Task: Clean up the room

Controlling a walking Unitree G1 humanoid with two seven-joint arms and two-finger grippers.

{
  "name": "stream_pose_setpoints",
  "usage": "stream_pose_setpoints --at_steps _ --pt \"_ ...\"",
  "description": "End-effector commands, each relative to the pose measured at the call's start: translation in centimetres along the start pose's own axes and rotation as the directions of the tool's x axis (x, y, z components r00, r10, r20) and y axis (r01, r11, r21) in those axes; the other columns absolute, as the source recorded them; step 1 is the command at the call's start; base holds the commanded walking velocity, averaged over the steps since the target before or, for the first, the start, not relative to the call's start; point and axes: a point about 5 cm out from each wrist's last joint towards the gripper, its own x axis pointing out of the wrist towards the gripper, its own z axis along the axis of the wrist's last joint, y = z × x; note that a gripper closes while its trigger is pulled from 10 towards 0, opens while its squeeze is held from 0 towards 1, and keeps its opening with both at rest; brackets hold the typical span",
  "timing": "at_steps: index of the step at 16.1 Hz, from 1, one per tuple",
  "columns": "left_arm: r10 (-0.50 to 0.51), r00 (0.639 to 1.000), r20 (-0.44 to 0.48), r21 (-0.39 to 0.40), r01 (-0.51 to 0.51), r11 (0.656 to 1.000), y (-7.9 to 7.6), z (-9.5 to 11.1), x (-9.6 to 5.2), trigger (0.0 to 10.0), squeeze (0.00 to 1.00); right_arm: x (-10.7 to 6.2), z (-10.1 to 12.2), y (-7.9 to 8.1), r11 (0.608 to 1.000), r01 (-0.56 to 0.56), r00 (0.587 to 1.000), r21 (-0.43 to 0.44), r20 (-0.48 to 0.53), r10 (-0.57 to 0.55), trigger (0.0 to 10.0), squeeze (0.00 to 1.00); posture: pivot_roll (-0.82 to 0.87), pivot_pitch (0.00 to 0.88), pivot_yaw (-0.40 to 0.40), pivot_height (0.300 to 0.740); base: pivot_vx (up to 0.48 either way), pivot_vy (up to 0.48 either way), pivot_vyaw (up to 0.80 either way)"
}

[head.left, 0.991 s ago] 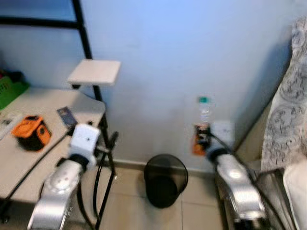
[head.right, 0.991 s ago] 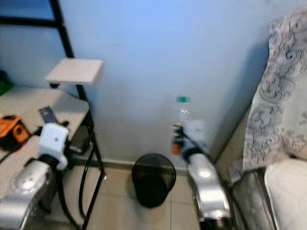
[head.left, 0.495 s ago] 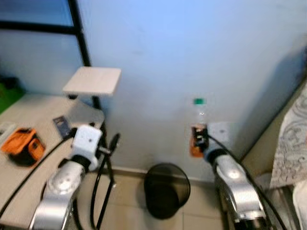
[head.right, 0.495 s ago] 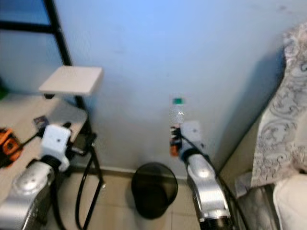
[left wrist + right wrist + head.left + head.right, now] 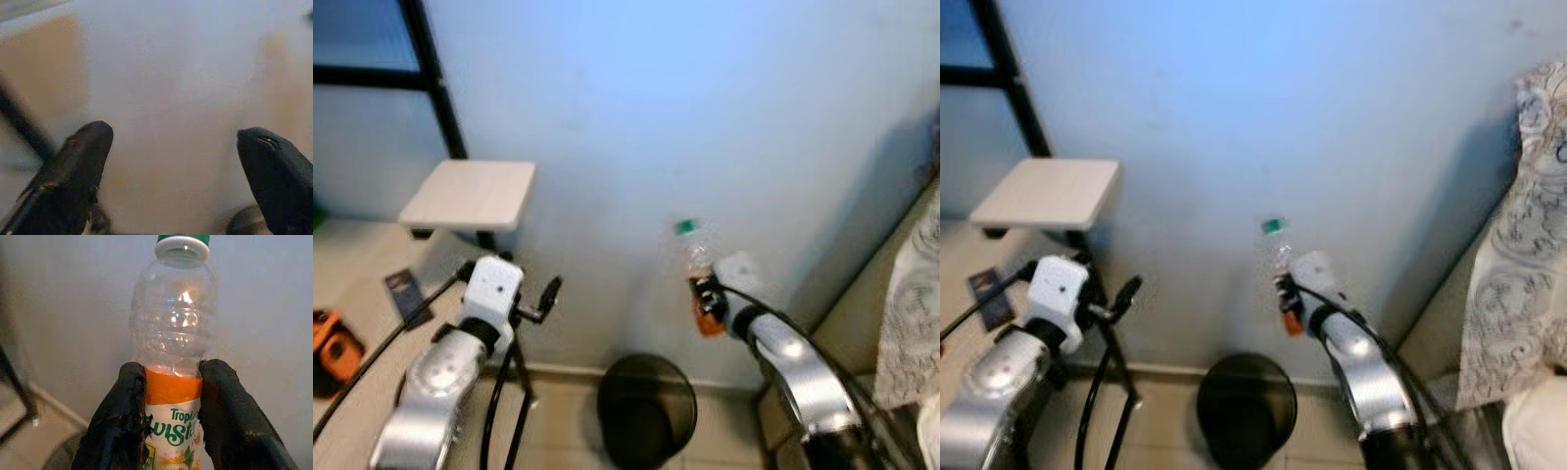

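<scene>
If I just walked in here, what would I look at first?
Probably the empty plastic bottle with the green cap and orange label, held upright in front of the pale wall by the right gripper, whose black fingers squeeze its label. Below it on the floor stands a round black bin. The left gripper is open and holds nothing, near a small white shelf.
</scene>
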Motion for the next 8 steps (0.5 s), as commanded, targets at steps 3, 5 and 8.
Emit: stream_pose_setpoints --at_steps 3,5,8 --pt "-0.260 0.965 -0.040 0.080 0.263 0.962 -1.6 0.2 0.3 10.0 0.00 1.2 -1.8 -0.8 0.995 -0.077 0.987 -0.064 -0.148 0.067 10.0 0.00 0.01 0.000 -0.010 0.740 0.000 0.000 0.00" --pt "-0.419 0.902 -0.104 0.125 0.430 0.894 -1.7 0.2 0.3 10.0 0.00 2.4 -2.7 -0.2 0.974 -0.170 0.958 -0.152 -0.258 0.127 10.0 0.00 0.01 0.000 -0.019 0.740 0.000 0.000 0.00" --pt "-0.587 0.785 -0.199 0.151 0.616 0.773 -1.8 0.4 0.3 10.0 0.00 3.7 -3.8 0.1 0.965 -0.201 0.913 -0.170 -0.390 0.121 10.0 0.00 0.01 0.000 -0.024 0.740 0.000 0.000 0.00"
